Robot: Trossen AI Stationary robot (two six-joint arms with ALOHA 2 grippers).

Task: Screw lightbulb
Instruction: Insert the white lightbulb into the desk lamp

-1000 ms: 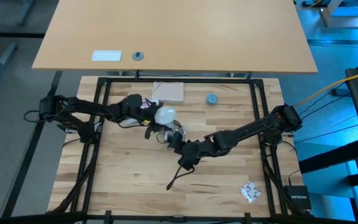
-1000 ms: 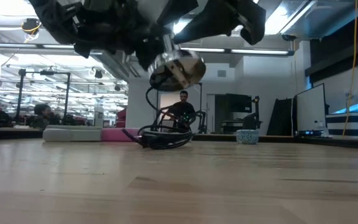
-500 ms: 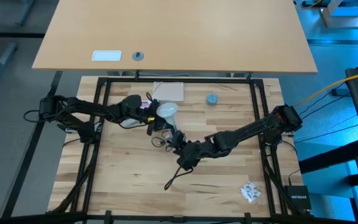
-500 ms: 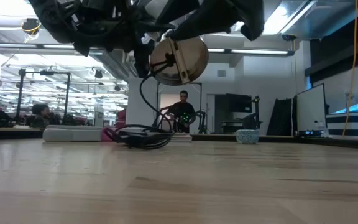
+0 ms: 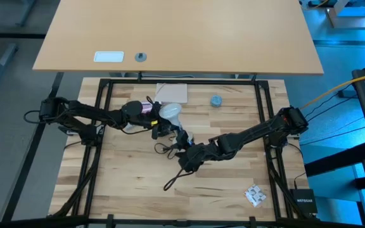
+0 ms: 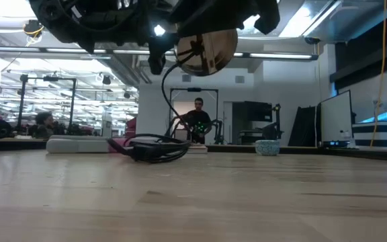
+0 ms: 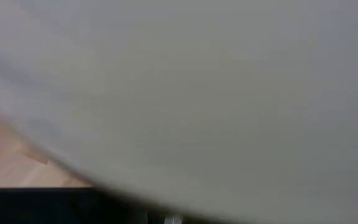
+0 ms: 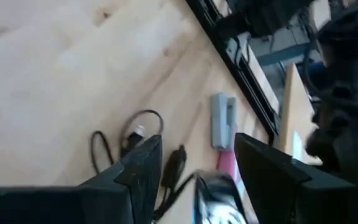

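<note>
My left gripper (image 5: 157, 120) is shut on the white lightbulb (image 5: 170, 112) above the table's middle. The bulb's frosted globe fills the left wrist view (image 7: 197, 93). My right gripper (image 5: 181, 144) is shut on the round silvery socket (image 6: 207, 48), just near-right of the bulb and high above the table. The socket's black cord (image 6: 154, 146) hangs down to a loose coil on the wood, and its free end (image 5: 168, 185) points to the left. I cannot tell whether bulb and socket touch. My left gripper holds the lightbulb by its globe (image 5: 165, 114), coming about level from the table's left. The globe hides the fingers in the wrist view. The bulb is lifted clear of the table. My right gripper has the socket (image 8: 219, 194) between its two fingers (image 8: 138, 177), coming from the table's right. The socket is lifted clear, and its cord (image 8: 135, 134) hangs slack down to the table.
A tan pad (image 5: 171, 93) and a small blue-grey cap (image 5: 215, 101) lie toward the far edge. A crumpled white piece (image 5: 255, 195) lies near the right corner. Black frame rails (image 5: 262, 126) border the table. People show in the room beyond (image 6: 197, 121).
My right gripper has lifted the socket higher and turned it, and the coil of cord has slid along the table with it. My left gripper has shifted the bulb slightly toward the far edge and kept its hold.
</note>
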